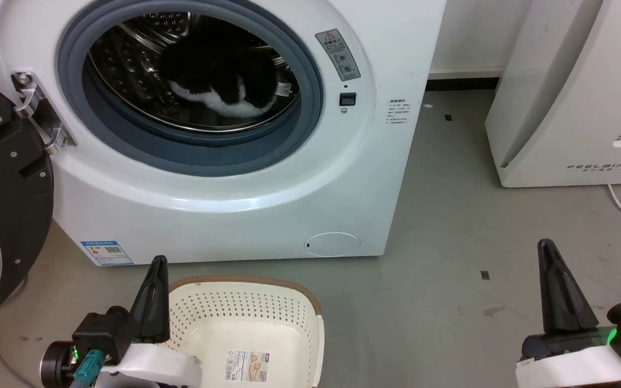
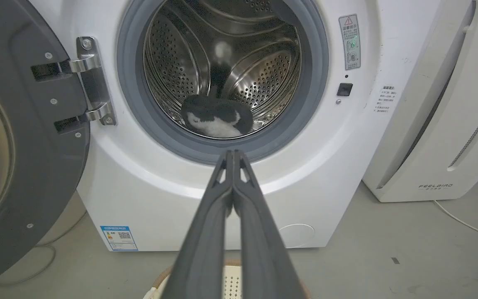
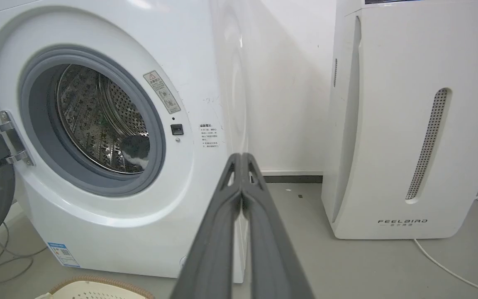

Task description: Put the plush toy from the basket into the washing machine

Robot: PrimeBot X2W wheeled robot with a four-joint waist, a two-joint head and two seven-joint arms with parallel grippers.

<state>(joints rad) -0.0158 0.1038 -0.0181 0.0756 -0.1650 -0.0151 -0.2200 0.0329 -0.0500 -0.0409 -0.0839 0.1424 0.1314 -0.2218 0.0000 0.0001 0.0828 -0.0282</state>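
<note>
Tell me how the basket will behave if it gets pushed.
The basket is perforated plastic and looks empty, so it is probably light and would slide easily on the smooth floor. Its wide, low oval shape suggests it is unlikely to tip.

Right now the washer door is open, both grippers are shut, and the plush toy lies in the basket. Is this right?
Not quite: the head view shows the plush toy inside the washing machine, not in the basket. The rest holds.

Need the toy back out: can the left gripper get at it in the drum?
Probably yes: the door stands open, nothing blocks the washing machine, and the shut left gripper points toward the plush toy.
</note>
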